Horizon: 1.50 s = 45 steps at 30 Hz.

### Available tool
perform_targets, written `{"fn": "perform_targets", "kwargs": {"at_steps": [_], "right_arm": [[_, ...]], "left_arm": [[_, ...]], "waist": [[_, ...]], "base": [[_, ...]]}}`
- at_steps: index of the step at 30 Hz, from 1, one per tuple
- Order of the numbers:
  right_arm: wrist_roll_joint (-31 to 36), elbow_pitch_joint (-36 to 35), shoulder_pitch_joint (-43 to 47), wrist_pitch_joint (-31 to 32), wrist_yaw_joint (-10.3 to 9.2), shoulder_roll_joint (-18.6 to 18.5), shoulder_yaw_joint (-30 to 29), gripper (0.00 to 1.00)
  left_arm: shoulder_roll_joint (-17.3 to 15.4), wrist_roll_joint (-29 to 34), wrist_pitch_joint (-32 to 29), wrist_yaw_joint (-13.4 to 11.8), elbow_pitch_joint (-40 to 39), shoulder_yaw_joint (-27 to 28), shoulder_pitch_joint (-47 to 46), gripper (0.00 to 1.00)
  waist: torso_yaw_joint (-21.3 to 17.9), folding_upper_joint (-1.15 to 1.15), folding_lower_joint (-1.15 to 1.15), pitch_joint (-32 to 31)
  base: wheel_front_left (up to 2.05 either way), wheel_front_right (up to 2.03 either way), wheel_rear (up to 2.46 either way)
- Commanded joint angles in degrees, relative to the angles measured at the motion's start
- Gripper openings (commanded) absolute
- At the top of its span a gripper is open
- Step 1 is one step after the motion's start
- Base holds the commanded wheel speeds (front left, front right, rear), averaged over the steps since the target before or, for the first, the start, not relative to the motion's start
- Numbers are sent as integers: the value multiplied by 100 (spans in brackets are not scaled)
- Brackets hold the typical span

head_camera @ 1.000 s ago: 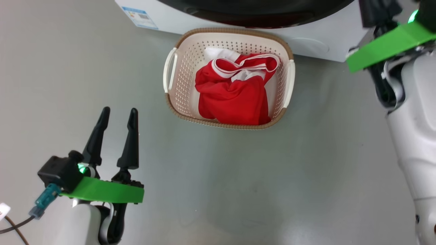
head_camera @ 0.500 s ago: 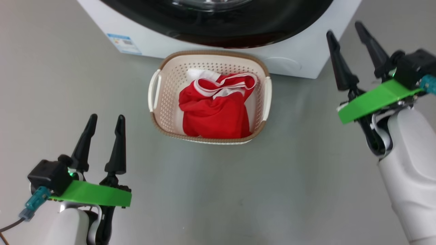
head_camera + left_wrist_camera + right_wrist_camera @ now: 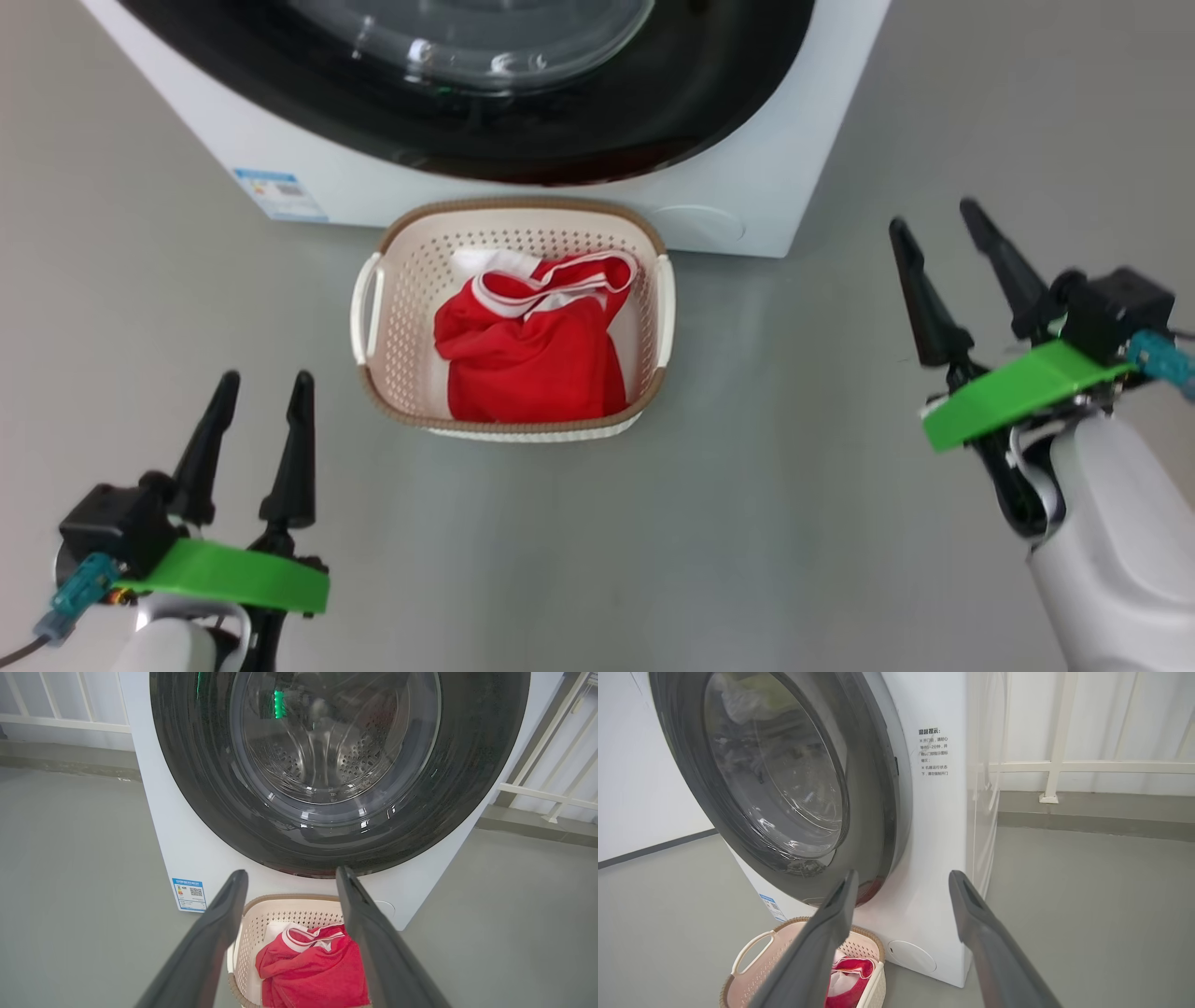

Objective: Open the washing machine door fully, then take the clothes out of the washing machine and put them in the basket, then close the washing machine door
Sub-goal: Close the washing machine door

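The clothes (image 3: 532, 359) lie in the basket (image 3: 509, 207) ahead, between the left gripper (image 3: 266, 378) and right gripper (image 3: 932, 214), both spread and empty, and the washing machine door (image 3: 709, 93) beyond looks shut, so seemingly only withdrawing remains.

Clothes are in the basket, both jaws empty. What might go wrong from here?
The washing machine door looks shut, but I cannot tell whether it latched; it might swing open. The basket sits close under it, so a push on the door by the right gripper could knock the basket or the clothes.
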State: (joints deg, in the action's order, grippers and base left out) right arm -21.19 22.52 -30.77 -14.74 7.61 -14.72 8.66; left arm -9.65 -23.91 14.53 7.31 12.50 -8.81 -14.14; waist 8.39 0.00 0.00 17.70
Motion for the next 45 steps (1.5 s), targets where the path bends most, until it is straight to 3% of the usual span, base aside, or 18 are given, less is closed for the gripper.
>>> {"fn": "perform_targets", "kwargs": {"at_steps": [1,29,45], "right_arm": [[-45,-178,195,-26,-12,37,72,100],[-182,-549,2014,-26,-12,107,-334,100],[-190,-579,2466,-26,-12,0,-489,100]], "left_arm": [[-229,-34,47,18,-83,239,51,100],[-427,-97,47,18,219,482,950,100],[-382,-47,47,18,104,722,1358,100]], "waist": [[-162,0,0,-170],[-1008,0,0,-1101],[-1222,0,0,-1311]], "base": [[0,0,0],[0,0,0],[0,0,0]]}}
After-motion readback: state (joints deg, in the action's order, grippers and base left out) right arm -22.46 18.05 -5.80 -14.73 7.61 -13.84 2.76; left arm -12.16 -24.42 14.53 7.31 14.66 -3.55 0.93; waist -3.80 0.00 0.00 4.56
